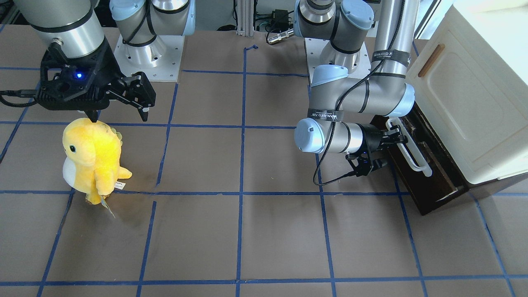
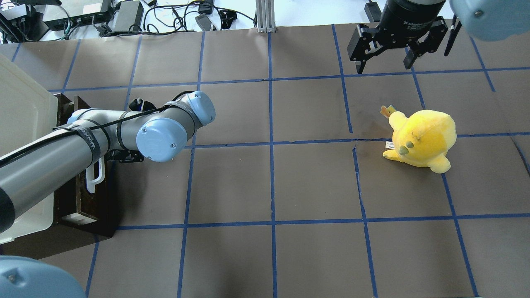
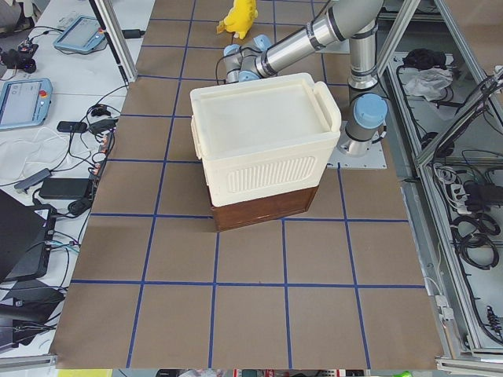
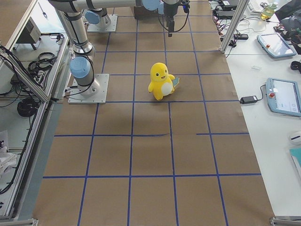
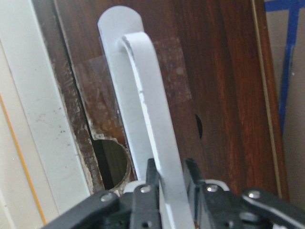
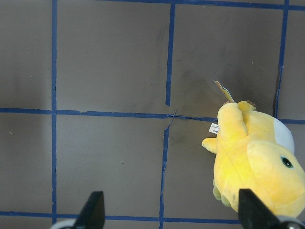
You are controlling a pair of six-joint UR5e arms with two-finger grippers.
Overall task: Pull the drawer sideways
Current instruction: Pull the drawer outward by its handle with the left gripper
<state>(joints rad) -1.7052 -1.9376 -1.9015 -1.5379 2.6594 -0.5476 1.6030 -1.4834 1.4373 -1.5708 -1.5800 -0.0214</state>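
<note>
The drawer (image 1: 431, 185), with a dark brown front and a long white bar handle (image 1: 412, 153), sits under the cream cabinet (image 1: 466, 103) and stands out a little from it. My left gripper (image 1: 397, 136) is shut on the handle near its far end. The left wrist view shows the fingers (image 5: 152, 175) clamped on the white bar (image 5: 143, 95) against the brown front (image 5: 224, 95). In the overhead view the drawer (image 2: 78, 203) lies at the left, and my arm hides the gripper. My right gripper (image 2: 383, 64) is open and empty, hovering above the table's far right.
A yellow plush toy (image 1: 93, 156) stands upright on the brown paper-covered table, just below my right gripper (image 1: 119, 113); it also shows in the right wrist view (image 6: 252, 162). The cabinet has a small brown wooden handle (image 1: 431, 60). Blue tape lines grid the table.
</note>
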